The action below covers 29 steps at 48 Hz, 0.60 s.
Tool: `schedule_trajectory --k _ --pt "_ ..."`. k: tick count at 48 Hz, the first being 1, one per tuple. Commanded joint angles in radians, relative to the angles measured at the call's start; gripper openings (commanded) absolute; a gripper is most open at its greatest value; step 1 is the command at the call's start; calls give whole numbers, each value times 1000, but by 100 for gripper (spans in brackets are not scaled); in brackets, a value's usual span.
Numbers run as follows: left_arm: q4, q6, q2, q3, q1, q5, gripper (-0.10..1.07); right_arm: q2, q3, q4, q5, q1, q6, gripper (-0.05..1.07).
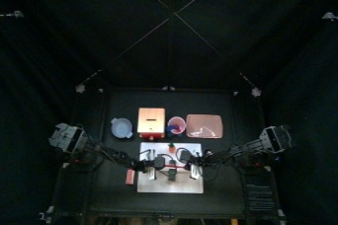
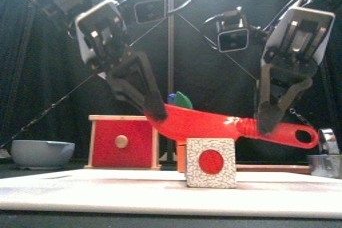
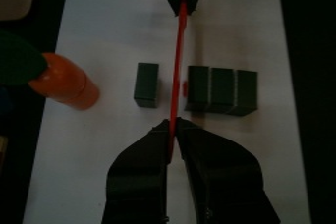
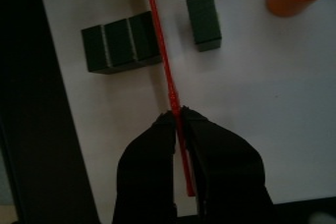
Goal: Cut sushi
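- Nearest the front edge, a white cutting board lies on the counter, carrying the dark sushi roll with one cut piece lying apart from the rest.
- Above the gap between them, a red knife is held level by both arms.
- The left claw is clamped on one end of the knife; the right claw is clamped on the other.
- Farther back sit a grey bowl, a red box and a pink plate.
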Motion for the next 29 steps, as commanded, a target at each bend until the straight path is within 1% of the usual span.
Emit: schedule_trajectory --k 1,15,21,29 --pt "2 -3 -41 -9 -12 0 52 -48 -23 11 -3 11 3 22" --pt "-12 -6 -28 -12 -49 -3 52 -46 -26 37 -11 40 3 22" --pt "-44 -6 -14 -5 -52 -3 52 -32 -26 46 -11 48 3 22" --pt "-60 -6 18 -6 -52 -12 52 -15 -28 48 -12 48 5 22"
